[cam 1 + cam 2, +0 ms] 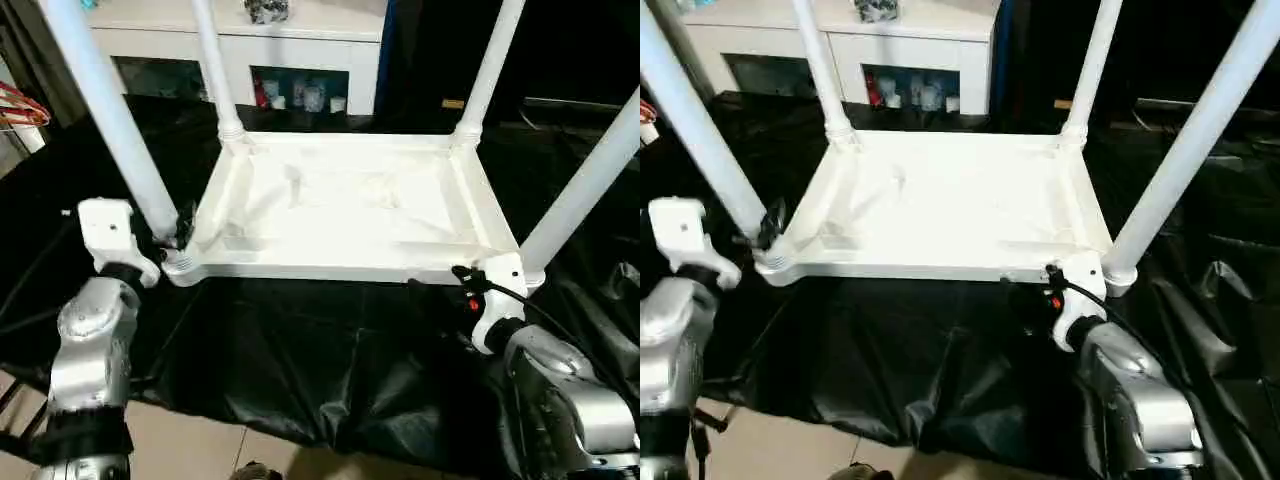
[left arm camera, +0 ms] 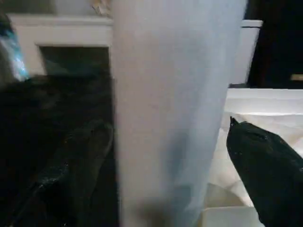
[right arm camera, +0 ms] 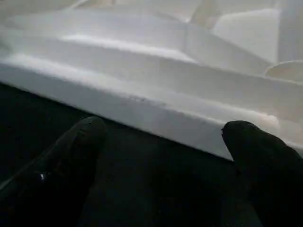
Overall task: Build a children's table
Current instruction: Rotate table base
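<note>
Your left gripper (image 2: pixel 165 142) gapes around the near-left leg (image 1: pixel 110 120); your right gripper (image 3: pixel 161 142) gapes before the upturned tabletop (image 1: pixel 340 200) rim.

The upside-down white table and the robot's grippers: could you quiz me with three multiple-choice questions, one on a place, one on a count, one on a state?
1. Where is the left gripper?
A. At the near-left leg, a finger on each side of it
B. On the cabinet
C. On the floor

2. How many legs stand in the table top?
A. Two
B. Three
C. Four

3. How is the right gripper?
A. Shut on a leg
B. Open, holding nothing
C. Shut on the cloth

Answers:
1 A: the left wrist view shows the leg between the two black fingers.
2 C: a leg rises from every corner socket in the head views.
3 B: its fingers stand wide apart before the table top's near edge, over the black cloth.
</note>
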